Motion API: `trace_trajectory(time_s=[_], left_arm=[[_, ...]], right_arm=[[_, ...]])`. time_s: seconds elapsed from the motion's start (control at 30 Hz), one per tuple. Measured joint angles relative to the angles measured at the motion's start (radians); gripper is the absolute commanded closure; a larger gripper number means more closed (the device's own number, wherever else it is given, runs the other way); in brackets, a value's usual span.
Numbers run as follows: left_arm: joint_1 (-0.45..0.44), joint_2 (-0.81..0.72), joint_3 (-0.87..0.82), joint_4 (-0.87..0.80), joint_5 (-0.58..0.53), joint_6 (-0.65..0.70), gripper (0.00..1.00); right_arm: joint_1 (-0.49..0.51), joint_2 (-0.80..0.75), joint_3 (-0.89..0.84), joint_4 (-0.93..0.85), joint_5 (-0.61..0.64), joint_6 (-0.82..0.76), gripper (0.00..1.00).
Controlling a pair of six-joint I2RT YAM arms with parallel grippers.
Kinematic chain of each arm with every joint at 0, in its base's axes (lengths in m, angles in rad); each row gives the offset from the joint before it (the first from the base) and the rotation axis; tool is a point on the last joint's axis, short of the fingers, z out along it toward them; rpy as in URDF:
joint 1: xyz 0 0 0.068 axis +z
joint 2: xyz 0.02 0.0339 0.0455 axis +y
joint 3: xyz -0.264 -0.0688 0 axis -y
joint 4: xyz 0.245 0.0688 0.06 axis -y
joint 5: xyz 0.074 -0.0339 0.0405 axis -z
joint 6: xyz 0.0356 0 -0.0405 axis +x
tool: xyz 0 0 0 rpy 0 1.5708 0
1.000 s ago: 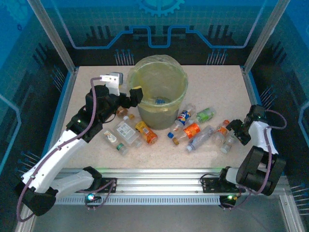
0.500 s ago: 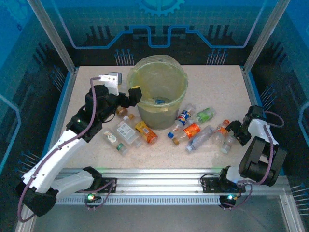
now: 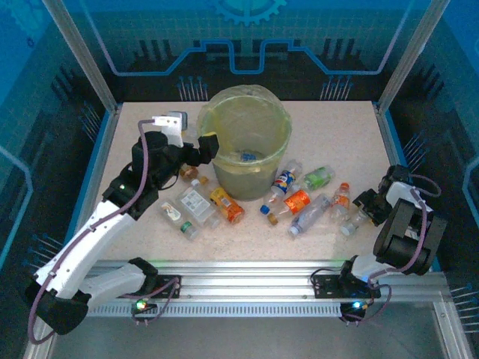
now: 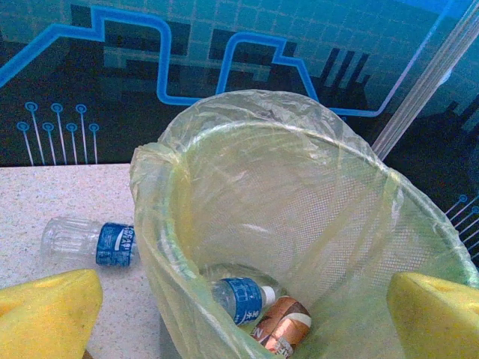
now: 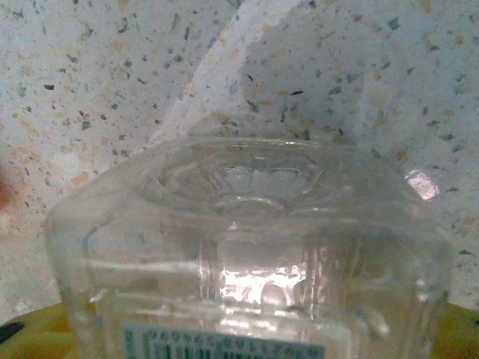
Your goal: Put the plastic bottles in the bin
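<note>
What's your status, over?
Left tool open at bin rim. Right tool around clear bottle, grip unconfirmed. One bottle and one can binned, others on table. No obstruction seen.

The left arm [image 3: 97,232] is wearing white shells broken by black joints, and a thin purple-grey cable [image 3: 144,168] is looping along it toward a white camera block [image 3: 172,122] at the wrist. A small green light [image 3: 122,185] is glowing on one joint. The left gripper [image 3: 208,147] is showing black bodywork, its pads [image 4: 46,308] appearing as soft yellow blocks. The right arm [image 3: 400,239] is mixing black links with a white forearm, and a green lamp [image 3: 139,306] is glowing beneath each base.
</note>
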Motion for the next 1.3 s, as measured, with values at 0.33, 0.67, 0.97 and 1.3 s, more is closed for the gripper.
trace_trajectory(time_s=[0.33, 0.67, 0.97, 1.3], left_arm=[[0.010, 0.000, -0.002, -0.001, 0.000, -0.006, 0.01], [0.027, -0.002, -0.026, -0.004, -0.011, -0.032, 0.01], [0.038, -0.067, -0.114, -0.005, -0.080, -0.090, 0.01], [0.056, -0.201, -0.218, -0.027, -0.230, -0.190, 0.01]], right_arm=[[0.000, -0.062, 0.001, -0.031, 0.053, -0.012, 0.68], [0.166, -0.361, 0.178, -0.208, 0.168, -0.013, 0.71], [0.495, -0.425, 0.497, -0.324, 0.240, 0.045, 0.73], [0.875, -0.225, 0.892, -0.292, 0.291, 0.055, 0.73]])
